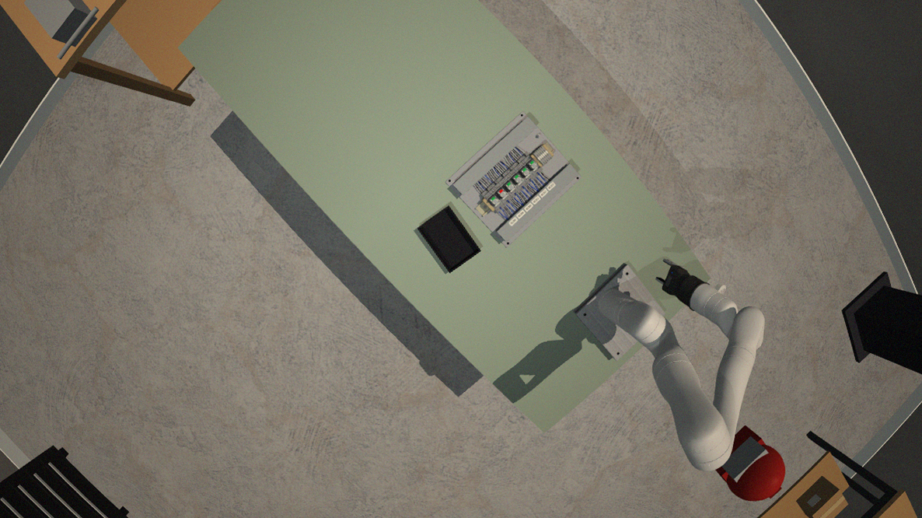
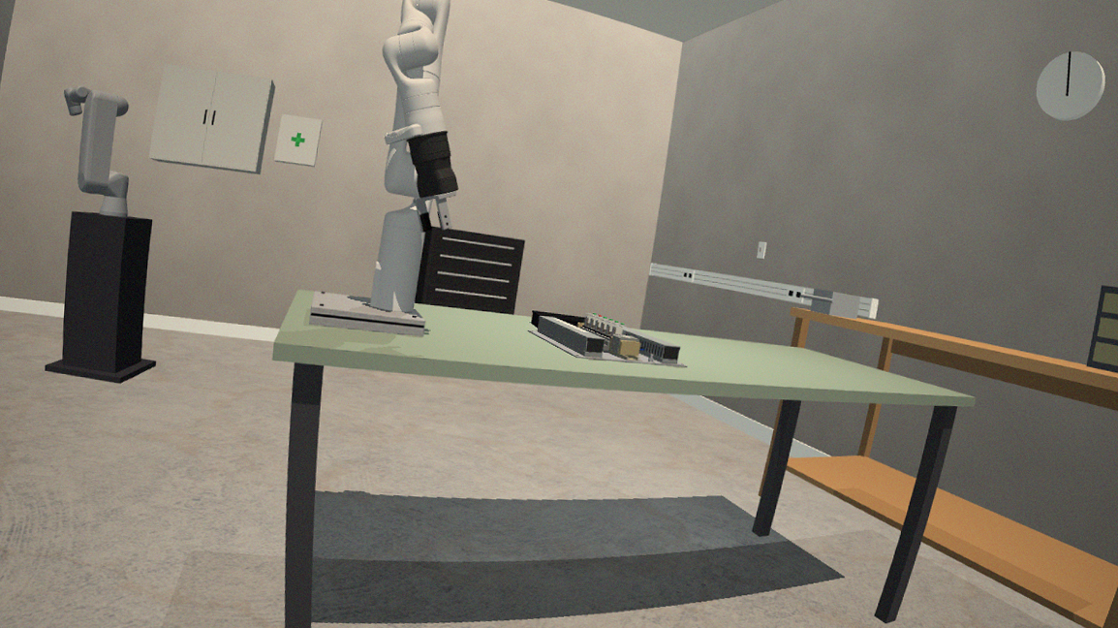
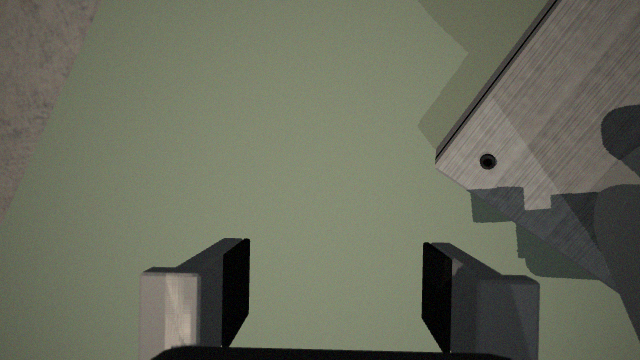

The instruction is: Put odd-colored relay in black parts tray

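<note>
Nothing started: the jaws hang wide open and empty beside the arm's base plate (image 3: 545, 130). The red-buttoned relay (image 1: 498, 197) sits in the relay panel (image 1: 513, 178), well apart, near the black parts tray (image 1: 448, 238). Next, reach across the counter (image 1: 346, 109).

Wooden bench (image 2: 986, 356) beside green table (image 2: 716, 361); wall clock (image 2: 1070, 85) above

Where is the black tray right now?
From above, the black tray lies on the green table, just left of the relay panel, apart from it.
</note>
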{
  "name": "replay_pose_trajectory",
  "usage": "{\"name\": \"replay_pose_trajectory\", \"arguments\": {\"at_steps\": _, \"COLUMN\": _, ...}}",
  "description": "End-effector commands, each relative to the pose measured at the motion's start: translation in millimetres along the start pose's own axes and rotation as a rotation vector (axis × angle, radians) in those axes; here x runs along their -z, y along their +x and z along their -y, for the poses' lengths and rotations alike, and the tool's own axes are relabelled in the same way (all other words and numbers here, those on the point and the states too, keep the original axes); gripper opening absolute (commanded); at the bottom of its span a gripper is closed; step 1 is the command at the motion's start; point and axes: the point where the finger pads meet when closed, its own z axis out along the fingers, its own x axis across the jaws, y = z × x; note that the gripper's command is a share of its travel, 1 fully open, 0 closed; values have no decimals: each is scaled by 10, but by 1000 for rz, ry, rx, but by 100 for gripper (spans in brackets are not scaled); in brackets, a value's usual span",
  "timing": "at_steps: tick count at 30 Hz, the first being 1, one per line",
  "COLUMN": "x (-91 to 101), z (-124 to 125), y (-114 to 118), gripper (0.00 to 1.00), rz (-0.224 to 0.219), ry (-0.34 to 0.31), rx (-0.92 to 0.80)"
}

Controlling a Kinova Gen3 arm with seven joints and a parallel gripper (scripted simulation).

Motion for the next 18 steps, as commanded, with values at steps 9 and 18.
{"name": "replay_pose_trajectory", "arguments": {"at_steps": 9, "x": 2, "z": 6, "y": -13, "gripper": 98, "rz": -6, "ry": 2, "rx": 4}}
{"name": "replay_pose_trajectory", "arguments": {"at_steps": 18, "x": 2, "z": 16, "y": -37, "gripper": 98, "rz": -21, "ry": 7, "rx": 13}}
